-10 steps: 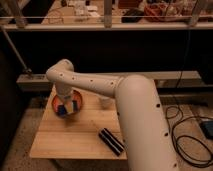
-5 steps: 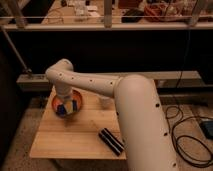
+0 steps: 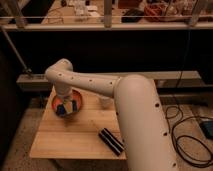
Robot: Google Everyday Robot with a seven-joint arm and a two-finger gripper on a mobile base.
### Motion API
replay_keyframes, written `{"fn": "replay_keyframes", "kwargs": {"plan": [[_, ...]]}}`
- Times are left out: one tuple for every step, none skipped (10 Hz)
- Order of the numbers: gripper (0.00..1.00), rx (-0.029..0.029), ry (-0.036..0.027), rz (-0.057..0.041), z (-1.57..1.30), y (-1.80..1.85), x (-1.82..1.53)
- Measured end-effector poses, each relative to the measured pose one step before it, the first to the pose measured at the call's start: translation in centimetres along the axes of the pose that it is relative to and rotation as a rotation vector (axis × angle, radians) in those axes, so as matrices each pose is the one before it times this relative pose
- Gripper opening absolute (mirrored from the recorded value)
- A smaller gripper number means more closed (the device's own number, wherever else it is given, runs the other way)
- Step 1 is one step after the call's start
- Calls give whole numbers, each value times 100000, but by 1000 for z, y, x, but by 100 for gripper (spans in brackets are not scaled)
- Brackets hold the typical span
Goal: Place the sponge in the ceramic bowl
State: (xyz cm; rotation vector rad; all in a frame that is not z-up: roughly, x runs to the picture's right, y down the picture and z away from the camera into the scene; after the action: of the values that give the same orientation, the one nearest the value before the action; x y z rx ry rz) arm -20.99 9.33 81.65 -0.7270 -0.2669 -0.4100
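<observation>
The sponge [image 3: 63, 109] shows as a blue patch inside the rim of the ceramic bowl [image 3: 79, 97], right at the tool [image 3: 67, 105]. Whether it rests on the bowl's floor or hangs just above it cannot be told.

In the camera view, the bowl sits toward 10 o'clock on the wooden table [image 3: 75, 142]. The white arm [image 3: 135, 115] reaches in from 5 o'clock, bends over the table and drops its tool into the bowl. The tool is partly open; whether it is clamped on the sponge cannot be told. A black ribbed bar [image 3: 111, 141] lies near the table's 5 o'clock edge, well apart from the bowl. A small white cup [image 3: 105, 102] stands at 3 o'clock from the bowl, partly behind the arm.
</observation>
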Motion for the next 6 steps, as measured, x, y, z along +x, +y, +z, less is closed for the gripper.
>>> {"fn": "replay_keyframes", "kwargs": {"plan": [[14, 75, 31, 525, -32, -1, -13], [14, 145, -53, 354, -41, -24, -33], [14, 39, -18, 379, 6, 6, -34], [14, 76, -64, 287, 7, -19, -37], [14, 94, -50, 415, -2, -14, -19], [14, 77, 25, 486, 10, 12, -22]]}}
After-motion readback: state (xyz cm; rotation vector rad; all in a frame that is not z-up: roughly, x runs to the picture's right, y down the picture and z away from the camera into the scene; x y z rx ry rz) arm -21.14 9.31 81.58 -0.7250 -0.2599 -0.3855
